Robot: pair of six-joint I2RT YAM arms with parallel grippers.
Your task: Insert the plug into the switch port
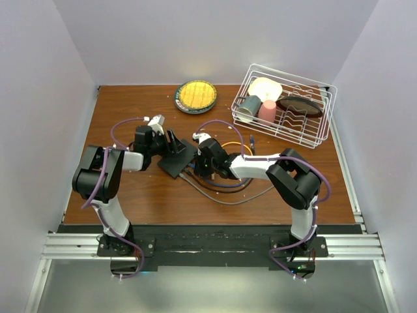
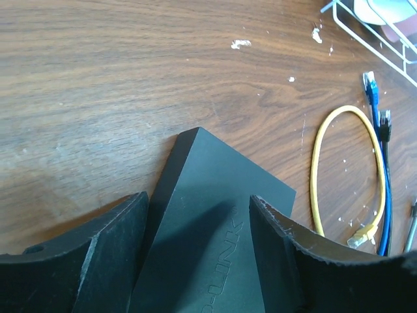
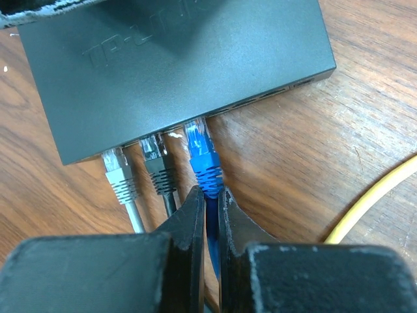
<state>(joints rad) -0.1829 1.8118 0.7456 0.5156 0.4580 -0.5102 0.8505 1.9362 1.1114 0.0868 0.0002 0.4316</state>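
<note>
The black switch point(image 1: 174, 162) lies flat on the wooden table. Its port edge point(image 3: 215, 114) faces my right gripper point(image 3: 210, 192), which is shut on the blue cable just behind the blue plug point(image 3: 202, 156). The plug's clear tip reaches into a port beside a black plug point(image 3: 156, 166) and a grey plug point(image 3: 117, 173). How deep it sits I cannot tell. My left gripper point(image 2: 197, 197) stands open astride the switch's far end point(image 2: 215, 195), one finger point(image 2: 111, 248) beside its edge, the other point(image 2: 287, 254) over its top face.
Loose yellow cable point(image 2: 319, 169), blue and black cables lie right of the switch. A white wire dish rack point(image 1: 287, 104) with cups and plates stands back right. A round yellow-centred plate point(image 1: 195, 96) sits at the back middle.
</note>
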